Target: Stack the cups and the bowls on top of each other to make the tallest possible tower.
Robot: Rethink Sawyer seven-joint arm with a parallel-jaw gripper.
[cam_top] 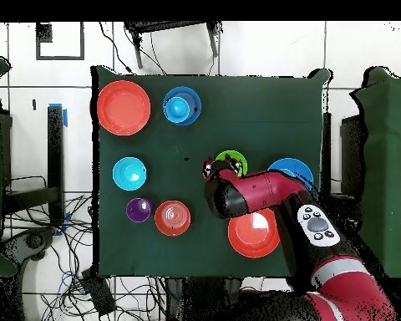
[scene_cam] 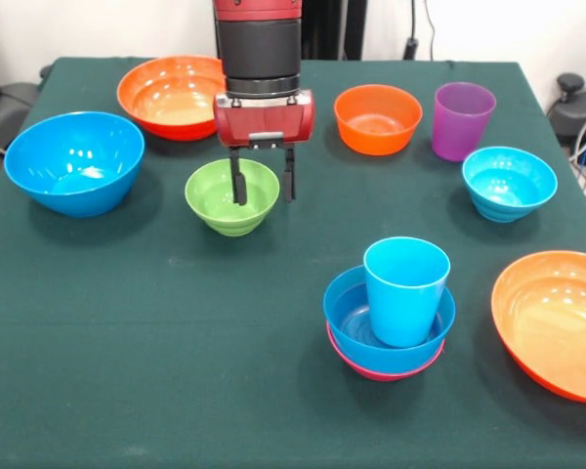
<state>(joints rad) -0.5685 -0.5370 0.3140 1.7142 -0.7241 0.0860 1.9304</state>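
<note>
The tower stands near the front of the table: a pink bowl [scene_cam: 381,370] at the base, a blue bowl [scene_cam: 352,318] nested in it, and the light blue cup [scene_cam: 405,289] upright inside; it also shows in the overhead view [cam_top: 181,106]. My gripper [scene_cam: 263,184] is open and low over the small green bowl [scene_cam: 213,197]. One finger [scene_cam: 238,182] is inside the bowl, the other [scene_cam: 288,176] just outside its right rim. The purple cup [scene_cam: 462,119] stands upright at the back right. In the overhead view the gripper [cam_top: 210,170] overlaps the green bowl [cam_top: 233,158].
Loose bowls ring the table: a large blue bowl [scene_cam: 74,161] at left, a large orange bowl [scene_cam: 173,95] at back left, a small orange bowl [scene_cam: 377,118] at the back, a cyan bowl [scene_cam: 508,183] at right, another large orange bowl [scene_cam: 557,322] at the front right edge.
</note>
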